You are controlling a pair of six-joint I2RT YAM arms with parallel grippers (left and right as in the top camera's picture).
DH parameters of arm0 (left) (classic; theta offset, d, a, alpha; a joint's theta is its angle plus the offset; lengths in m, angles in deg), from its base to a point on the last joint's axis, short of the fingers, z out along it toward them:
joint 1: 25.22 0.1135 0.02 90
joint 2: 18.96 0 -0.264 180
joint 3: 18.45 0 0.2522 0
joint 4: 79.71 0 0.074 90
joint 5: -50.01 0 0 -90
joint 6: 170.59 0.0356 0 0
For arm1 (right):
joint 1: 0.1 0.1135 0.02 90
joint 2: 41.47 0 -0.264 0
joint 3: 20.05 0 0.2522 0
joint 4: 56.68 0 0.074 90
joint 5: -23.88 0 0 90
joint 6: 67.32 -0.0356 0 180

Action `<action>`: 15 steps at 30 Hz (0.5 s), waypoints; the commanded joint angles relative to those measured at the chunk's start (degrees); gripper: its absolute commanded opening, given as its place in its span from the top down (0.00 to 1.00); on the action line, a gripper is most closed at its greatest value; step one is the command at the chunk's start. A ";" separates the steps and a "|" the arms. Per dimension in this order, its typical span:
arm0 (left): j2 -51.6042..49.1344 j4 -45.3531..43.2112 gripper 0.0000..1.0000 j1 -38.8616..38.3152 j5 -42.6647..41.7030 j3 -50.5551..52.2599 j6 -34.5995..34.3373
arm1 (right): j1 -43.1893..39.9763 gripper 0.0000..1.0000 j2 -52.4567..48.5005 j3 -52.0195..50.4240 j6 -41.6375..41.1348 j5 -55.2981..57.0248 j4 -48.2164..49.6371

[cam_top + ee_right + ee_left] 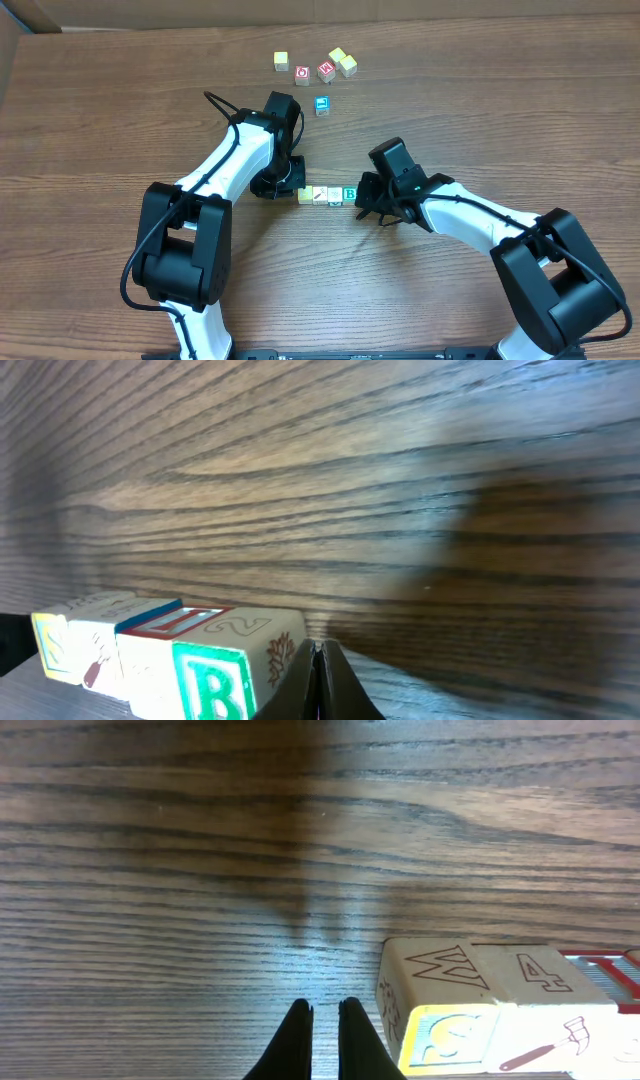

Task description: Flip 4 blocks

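Black fingertips of the left gripper are showing at the bottom edge of the left wrist view. They are drawn nearly together, gripping nothing, and are standing just beside the end of the row of blocks. Whether they are touching that end cube cannot be told. The cubes' side faces here are carrying a "W" and a "4", and an upper face is showing a small hammer.

In the right wrist view the right gripper is pointing down at the table, its fingers pressed together and empty, just beside the B block that is closing the other end of the row.

Seen from overhead, the four blocks are lying side by side in a straight line near the middle of the table. The left gripper is sitting at their left end and the right gripper at their right end, next to the B block.

Farther back, well apart from the row, the blue-printed cube is standing alone. Beyond it, two red-printed cubes and three yellow cubes are lying in a loose cluster.
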 commanded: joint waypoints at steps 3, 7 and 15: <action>-1.05 -0.31 0.96 -0.20 -0.57 0.33 0.20 | 0.24 0.96 -0.26 -0.61 -0.22 -0.09 0.42; -1.55 -0.61 0.96 -0.20 -0.55 0.33 0.22 | 0.24 0.96 -0.26 -0.61 -0.22 -0.09 0.39; -1.70 -1.42 0.96 -0.28 -2.10 0.33 0.20 | 0.24 0.96 -0.26 -0.61 -0.20 -0.09 0.37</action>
